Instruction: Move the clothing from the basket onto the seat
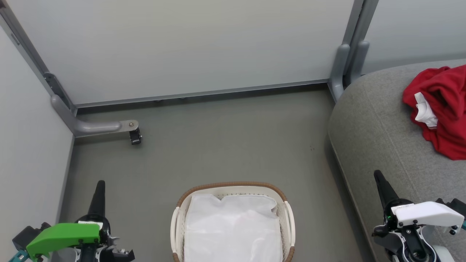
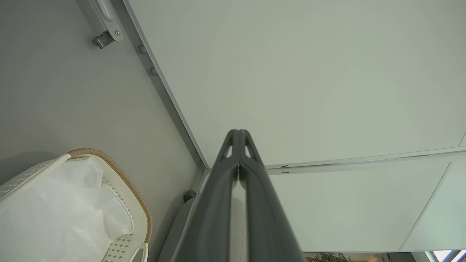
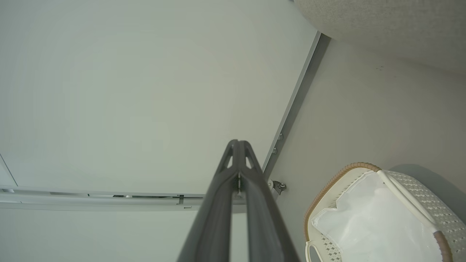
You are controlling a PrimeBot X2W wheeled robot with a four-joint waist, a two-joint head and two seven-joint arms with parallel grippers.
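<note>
- The smooth grey floor (image 1: 225,138) is being seen spreading out ahead of both pairs of jaws. At its far side it is being bounded by pale wall panels (image 1: 189,47) set in a grey metal frame (image 1: 358,29).
- A grey foot (image 1: 98,127) of that frame is being shown on the floor ahead of the left gripper (image 1: 100,185), with 1 small dark caster (image 1: 135,138) at its end.
- The left gripper, under a green cover, is being held with its 2 dark fingers pressed together tip to tip, and nothing is being gripped.
- The right gripper (image 1: 378,177), under a white cover, is likewise being held fully closed, its 2 fingers meeting at the tips with nothing between them.
- The basket (image 1: 285,222) is being shown standing on the floor between the 2 grippers, to the right of the left jaws and to the left of the right jaws, apart from both.
- 1 white cloth liner (image 1: 233,229) is being held inside the basket, crumpled against the perforated walls below the brown woven rim.
- The seat (image 1: 375,131) is being shown beside and ahead of the right jaws, on their right, with its rounded edge facing the floor.
- The clothing (image 1: 446,109), a bright red heap with white trim, is being borne on the seat. It is lying ahead of the right jaws and to their right, well apart from them and from the basket, and it is being cut off by the edge of the head view.
</note>
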